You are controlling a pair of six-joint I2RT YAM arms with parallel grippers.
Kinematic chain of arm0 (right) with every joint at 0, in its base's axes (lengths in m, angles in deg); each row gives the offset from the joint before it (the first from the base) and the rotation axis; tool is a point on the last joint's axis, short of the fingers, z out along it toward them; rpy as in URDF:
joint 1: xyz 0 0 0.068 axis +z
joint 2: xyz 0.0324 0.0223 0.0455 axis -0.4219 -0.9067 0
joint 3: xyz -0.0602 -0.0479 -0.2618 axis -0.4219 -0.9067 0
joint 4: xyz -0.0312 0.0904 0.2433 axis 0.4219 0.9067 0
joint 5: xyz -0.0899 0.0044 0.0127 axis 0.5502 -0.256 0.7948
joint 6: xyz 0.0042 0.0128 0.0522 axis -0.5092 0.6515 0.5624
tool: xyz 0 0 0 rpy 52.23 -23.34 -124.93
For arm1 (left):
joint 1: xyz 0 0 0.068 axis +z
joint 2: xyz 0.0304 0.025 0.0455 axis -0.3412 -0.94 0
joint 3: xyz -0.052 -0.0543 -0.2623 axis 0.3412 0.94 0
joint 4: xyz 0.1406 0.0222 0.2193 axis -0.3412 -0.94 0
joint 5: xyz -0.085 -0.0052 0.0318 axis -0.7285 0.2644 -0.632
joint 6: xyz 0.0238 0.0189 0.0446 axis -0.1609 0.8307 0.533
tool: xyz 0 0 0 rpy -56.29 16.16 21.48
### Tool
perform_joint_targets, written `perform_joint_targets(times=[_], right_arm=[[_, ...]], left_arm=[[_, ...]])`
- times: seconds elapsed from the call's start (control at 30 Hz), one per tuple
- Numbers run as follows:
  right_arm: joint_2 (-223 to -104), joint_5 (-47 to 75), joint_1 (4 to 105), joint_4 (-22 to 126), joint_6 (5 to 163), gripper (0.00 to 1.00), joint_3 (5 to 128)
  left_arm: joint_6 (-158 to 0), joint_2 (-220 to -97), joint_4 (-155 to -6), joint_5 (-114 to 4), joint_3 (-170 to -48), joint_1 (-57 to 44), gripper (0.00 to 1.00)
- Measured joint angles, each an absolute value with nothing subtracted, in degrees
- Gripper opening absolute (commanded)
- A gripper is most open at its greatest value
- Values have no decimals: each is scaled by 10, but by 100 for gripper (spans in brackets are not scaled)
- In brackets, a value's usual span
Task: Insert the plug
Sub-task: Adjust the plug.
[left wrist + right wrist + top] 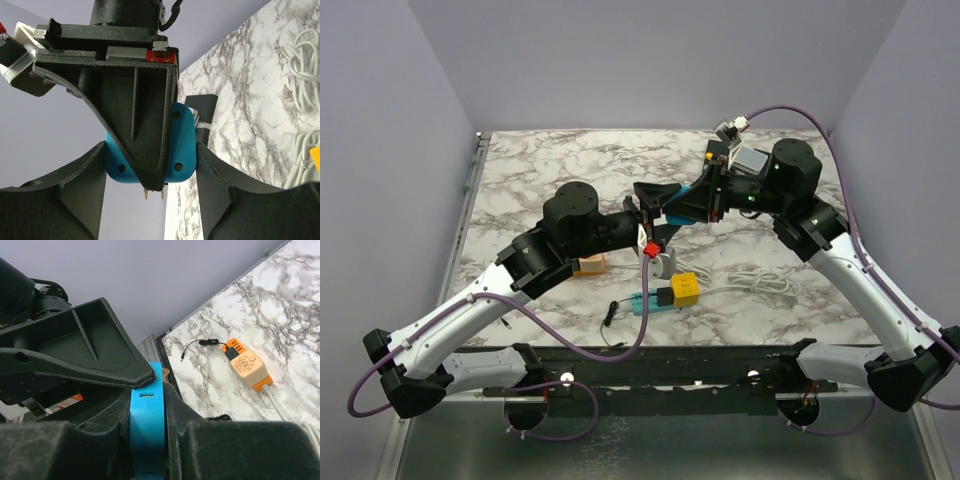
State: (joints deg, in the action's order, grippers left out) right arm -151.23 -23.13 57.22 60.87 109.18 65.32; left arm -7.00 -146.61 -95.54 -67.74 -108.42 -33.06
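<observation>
A blue plug (182, 145) with two brass prongs (154, 194) is held in the air above the middle of the table; it shows as a blue sliver in the top view (672, 216). My right gripper (147, 405) is shut on its broad faces (146, 430). My left gripper (150, 150) meets it from the left, its fingers (95, 170) opening around the plug's two narrow edges. In the top view the left gripper (653, 212) and right gripper (682, 206) overlap. A teal and yellow socket strip (670, 294) lies on the marble below.
A white cable (760, 283) coils right of the strip. An orange and beige adapter block (590, 265) with a black plug lies under the left arm, also in the right wrist view (247, 366). A thin black wire (612, 315) lies near the table's front rail (660, 358).
</observation>
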Motion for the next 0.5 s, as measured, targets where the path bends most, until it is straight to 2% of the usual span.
perform_joint_targets(times=[0.03, 0.07, 0.27, 0.5], right_arm=[[-1512, -232, 572, 610, 1089, 1, 653], [-1512, -232, 572, 611, 1088, 1, 653], [-1515, -270, 573, 656, 1041, 1, 668], [-1539, -298, 572, 806, 893, 1, 737]], left_arm=[[-70, -1465, -955, -677, -1082, -331, 96], [-68, -1464, -955, -677, -1081, -331, 99], [-84, -1453, -954, -668, -1069, -330, 99], [-189, -1404, -947, -619, -1000, -330, 99]])
